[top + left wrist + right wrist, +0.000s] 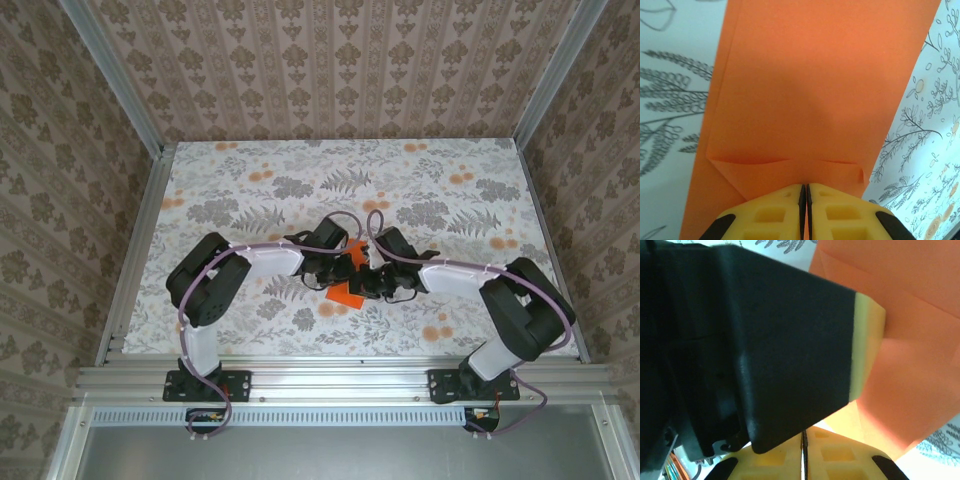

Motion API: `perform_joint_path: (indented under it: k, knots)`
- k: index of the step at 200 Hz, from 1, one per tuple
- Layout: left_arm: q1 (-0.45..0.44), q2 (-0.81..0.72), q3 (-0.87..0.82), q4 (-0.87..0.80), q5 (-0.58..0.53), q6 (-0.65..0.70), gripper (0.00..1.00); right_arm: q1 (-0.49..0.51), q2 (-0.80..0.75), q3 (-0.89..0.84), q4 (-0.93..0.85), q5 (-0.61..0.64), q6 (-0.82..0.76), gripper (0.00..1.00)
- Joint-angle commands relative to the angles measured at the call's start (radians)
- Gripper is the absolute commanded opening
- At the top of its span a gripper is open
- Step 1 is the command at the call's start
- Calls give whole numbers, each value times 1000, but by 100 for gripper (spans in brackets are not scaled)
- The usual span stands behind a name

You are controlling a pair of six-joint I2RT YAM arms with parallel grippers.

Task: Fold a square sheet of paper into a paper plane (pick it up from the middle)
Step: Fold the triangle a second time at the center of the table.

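Lab test cell, aluminium frame [340, 385], wallpapered walls [340, 70]

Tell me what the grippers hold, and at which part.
The left gripper pinches the paper at its near folded edge; for the right gripper, I cannot tell.

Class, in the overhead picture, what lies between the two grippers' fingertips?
The creased orange square sheet of paper lies between the left gripper and the right gripper, as the top external view shows.
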Motion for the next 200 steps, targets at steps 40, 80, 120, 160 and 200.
perform_joint_path:
  k: [40,80,120,160,200]
  knots:
    - [-1,5,-5,-23,-6,19,14,-8,117,11,0,56,14,10]
    - [5,12,-5,-34,-18,22,14,-13,97,-25,-42,34,8,10]
    - [11,23,-15,-34,-26,20,13,-19,42,-98,-15,-12,49,12]
    - [12,26,-11,-37,-28,22,12,-28,-22,-184,17,-18,74,12]
    - [11,28,-3,-36,-20,25,12,-37,-92,-192,10,-34,82,12]
